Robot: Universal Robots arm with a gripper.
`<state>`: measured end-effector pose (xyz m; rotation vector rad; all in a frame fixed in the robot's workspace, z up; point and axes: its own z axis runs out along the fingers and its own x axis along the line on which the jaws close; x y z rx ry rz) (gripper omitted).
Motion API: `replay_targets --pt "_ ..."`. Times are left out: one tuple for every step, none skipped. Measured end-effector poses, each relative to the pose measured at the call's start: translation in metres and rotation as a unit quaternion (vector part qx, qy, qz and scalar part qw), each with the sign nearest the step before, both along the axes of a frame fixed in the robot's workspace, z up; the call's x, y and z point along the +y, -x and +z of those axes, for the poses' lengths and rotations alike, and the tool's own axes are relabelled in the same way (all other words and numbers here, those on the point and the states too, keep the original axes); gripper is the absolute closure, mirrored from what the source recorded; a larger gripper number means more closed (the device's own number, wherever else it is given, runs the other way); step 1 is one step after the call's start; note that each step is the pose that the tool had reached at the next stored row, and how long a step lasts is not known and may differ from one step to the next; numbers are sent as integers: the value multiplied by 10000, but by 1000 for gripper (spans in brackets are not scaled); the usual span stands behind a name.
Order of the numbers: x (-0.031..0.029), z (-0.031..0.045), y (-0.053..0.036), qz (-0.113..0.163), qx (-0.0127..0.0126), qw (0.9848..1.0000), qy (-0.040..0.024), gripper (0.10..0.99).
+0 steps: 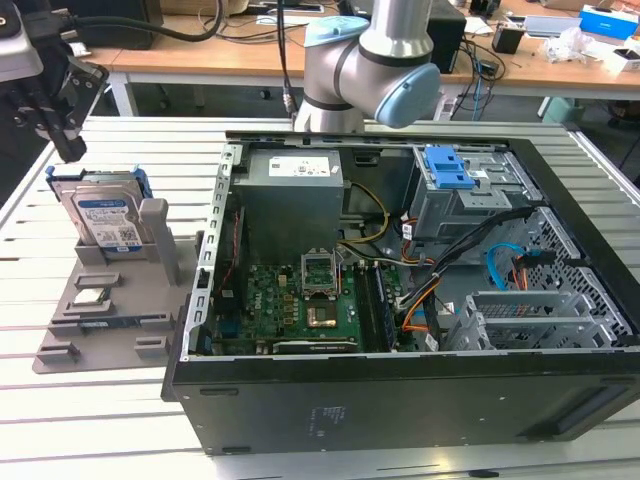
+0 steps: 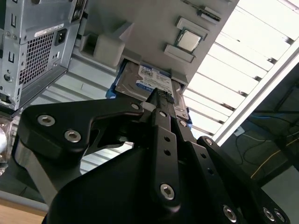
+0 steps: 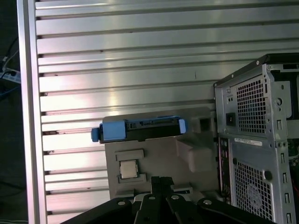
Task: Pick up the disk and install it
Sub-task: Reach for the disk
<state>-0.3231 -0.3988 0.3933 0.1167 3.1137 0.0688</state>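
Flat silver rectangular disk (image 1: 105, 215), blue-framed, upright in grey plastic holder (image 1: 165, 250) on slatted metal counter (image 1: 100, 420); black claw (image 2: 161, 95) above, closed together, empty.

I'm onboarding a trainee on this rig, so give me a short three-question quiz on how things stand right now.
1. True or false: the gripper is holding the disk.
2. How does the disk sit in the grey holder? A) lying flat B) standing on edge C) leaning against its outside
3. Which small square part lies on the holder's flat base?

Key:
1. False. In the exterior view the gripper hovers above the disk, apart from it.
2. B
3. The processor chip.
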Motion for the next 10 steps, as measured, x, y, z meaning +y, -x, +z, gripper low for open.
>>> replay_targets --pt "0 0 9 0 0 10000 0 984" --pt "0 0 25 0 0 10000 0 984" --pt "0 0 48 0 0 10000 0 984" --pt "0 0 71 0 0 10000 0 984" --pt "0 -1 102 0 0 10000 0 984" --pt "0 -1 133 1 0 10000 0 984" --pt "0 -1 152 1 0 10000 0 984" --pt "0 -2 169 1 0 10000 0 984" --pt "0 -3 205 0 0 10000 0 984" --pt "0 -4 224 0 0 10000 0 984"
